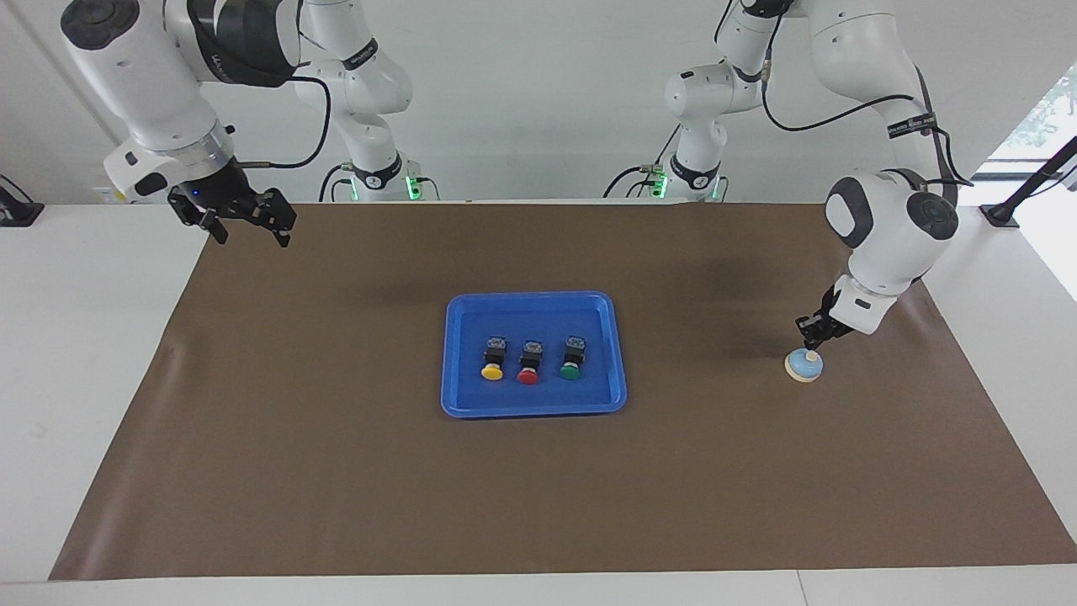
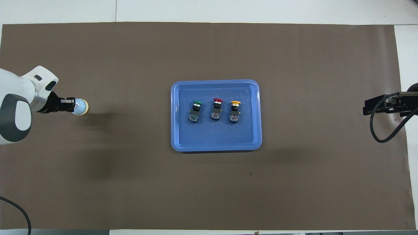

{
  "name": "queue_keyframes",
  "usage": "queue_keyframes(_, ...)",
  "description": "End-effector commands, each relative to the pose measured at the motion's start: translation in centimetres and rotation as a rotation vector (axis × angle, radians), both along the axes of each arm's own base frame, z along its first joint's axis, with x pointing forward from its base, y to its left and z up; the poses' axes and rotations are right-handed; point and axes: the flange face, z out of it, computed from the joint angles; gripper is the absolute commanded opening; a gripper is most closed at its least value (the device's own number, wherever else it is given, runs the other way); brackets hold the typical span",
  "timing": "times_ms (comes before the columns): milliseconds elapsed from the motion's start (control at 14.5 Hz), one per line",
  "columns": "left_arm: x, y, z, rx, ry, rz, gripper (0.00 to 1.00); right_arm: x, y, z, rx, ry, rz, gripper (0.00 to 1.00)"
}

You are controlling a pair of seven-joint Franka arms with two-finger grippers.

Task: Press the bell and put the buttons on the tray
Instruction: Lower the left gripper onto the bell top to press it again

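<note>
The small light-blue bell [image 1: 803, 366] [image 2: 81, 107] sits on the brown mat toward the left arm's end of the table. My left gripper [image 1: 814, 339] [image 2: 70, 103] is shut, tips pointing down right at the bell's cream knob; whether they touch it I cannot tell. The blue tray [image 1: 534, 297] [image 2: 215, 81] lies mid-table. In it, three buttons stand in a row: yellow [image 1: 492, 360] [image 2: 234, 111], red [image 1: 528, 364] [image 2: 216, 109], green [image 1: 572, 359] [image 2: 195, 111]. My right gripper [image 1: 248, 227] [image 2: 367, 107] hangs open and holds nothing, raised over the mat's edge at the right arm's end, where that arm waits.
A brown mat [image 1: 336, 471] covers most of the white table [image 1: 76, 337]. A black cable [image 2: 380, 130] loops down from the right arm's wrist.
</note>
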Motion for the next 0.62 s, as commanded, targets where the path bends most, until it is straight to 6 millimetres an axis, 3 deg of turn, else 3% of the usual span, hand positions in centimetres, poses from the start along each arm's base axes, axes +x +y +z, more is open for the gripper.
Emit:
queue_keyframes(0,0.5,0.4,-1.8,0.004,-0.018,0.007,0.00,-0.4,0.0,0.3,-0.006,0.008,-0.013,1.00)
queue_keyframes(206,0.7,0.6,-3.4,0.002,-0.011,0.005,0.00,-0.4,0.0,0.3,-0.006,0.008,-0.013,1.00)
queue_keyframes(344,0.7,0.5,-3.5,0.002,0.000,0.003,0.00,-0.4,0.0,0.3,-0.006,0.009,-0.013,1.00)
queue_keyframes(550,1.9,0.2,-0.6,0.001,0.029,-0.004,0.00,-0.4,0.0,0.3,-0.006,0.009,-0.013,1.00)
